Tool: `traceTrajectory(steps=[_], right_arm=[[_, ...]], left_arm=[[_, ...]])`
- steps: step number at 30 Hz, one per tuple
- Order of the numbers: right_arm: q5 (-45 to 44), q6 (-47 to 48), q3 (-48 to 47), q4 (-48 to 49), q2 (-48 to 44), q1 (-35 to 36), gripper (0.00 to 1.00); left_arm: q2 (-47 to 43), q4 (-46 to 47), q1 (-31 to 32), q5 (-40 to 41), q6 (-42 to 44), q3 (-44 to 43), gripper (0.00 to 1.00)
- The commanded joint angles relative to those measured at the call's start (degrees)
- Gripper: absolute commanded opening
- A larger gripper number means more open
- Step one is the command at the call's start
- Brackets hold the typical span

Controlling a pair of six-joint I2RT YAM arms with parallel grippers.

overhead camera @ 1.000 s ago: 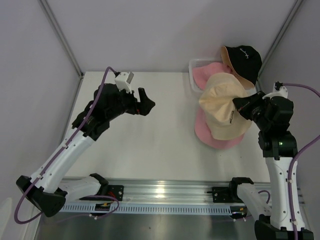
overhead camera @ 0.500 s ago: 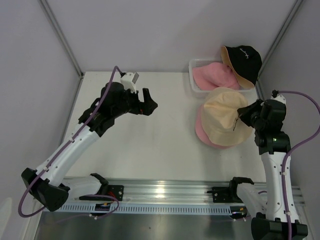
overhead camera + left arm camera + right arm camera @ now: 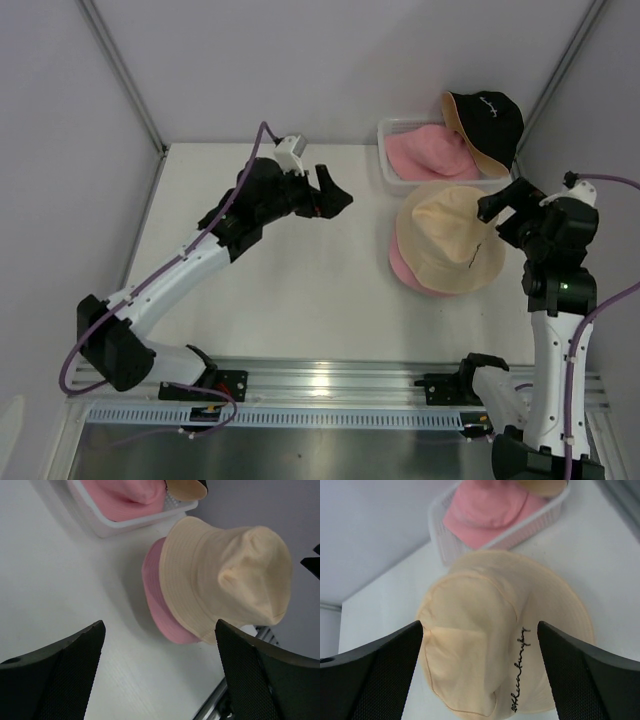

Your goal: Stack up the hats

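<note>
The cream hat (image 3: 445, 240) is sitting crown-up on one pink hat (image 3: 402, 268) toward 3 o'clock on the worktop (image 3: 280, 270), so I am judging the stack as about half built; the second pink hat (image 3: 428, 152) is lying in the plastic bin (image 3: 384, 150) at about 1 o'clock; the black hat (image 3: 487, 118) is perching at the bin's far right corner, tan lining showing, on what I cannot tell. The right fingers (image 3: 375, 670) are spread wide and empty, hovering above the cream crown; the left fingers (image 3: 60, 670) are likewise parted, holding nothing and pointing toward 3 o'clock from mid-worktop. The next move is probably calling for a reach into the bin, pinching the pink hat by crown or brim, lifting it over the bin wall and lowering it centred on the cream crown. The hats are looking like soft, matte cloth with floppy brims; the cream crown is dented and creased, with dark script lettering along the brim; the bin is thin and ribbed; the worktop is smooth white.
</note>
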State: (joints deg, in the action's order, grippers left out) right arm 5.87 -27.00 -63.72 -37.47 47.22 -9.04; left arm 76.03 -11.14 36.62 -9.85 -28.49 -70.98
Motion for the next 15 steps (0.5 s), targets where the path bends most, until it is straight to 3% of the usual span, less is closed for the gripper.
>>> traceTrajectory(steps=[1, 6, 10, 12, 15], right_arm=[[-0.76, 3.10, -6.23, 0.56, -0.38, -2.91, 0.99], [-0.60, 1.25, -2.74, 1.17, 0.07, -12.82, 0.99], [3.35, -2.08, 7.01, 5.47, -1.52, -20.81, 0.99], [6.43, -5.77, 12.38, 8.37, -2.13, -22.60, 0.99], [6.35, -9.28, 18.95, 12.84, -2.39, -22.78, 0.99]], left_arm=[[5.87, 14.02, 0.38, -3.42, -7.79, -0.99, 0.92], [14.57, 27.64, 0.38, -8.43, -20.27, -0.04, 0.85], [19.93, 40.55, 0.47, -10.80, -28.97, 3.74, 0.79], [21.35, 48.17, 0.47, -10.81, -33.64, 6.55, 0.76], [24.07, 52.00, 0.64, -9.14, -37.16, 7.87, 0.73]])
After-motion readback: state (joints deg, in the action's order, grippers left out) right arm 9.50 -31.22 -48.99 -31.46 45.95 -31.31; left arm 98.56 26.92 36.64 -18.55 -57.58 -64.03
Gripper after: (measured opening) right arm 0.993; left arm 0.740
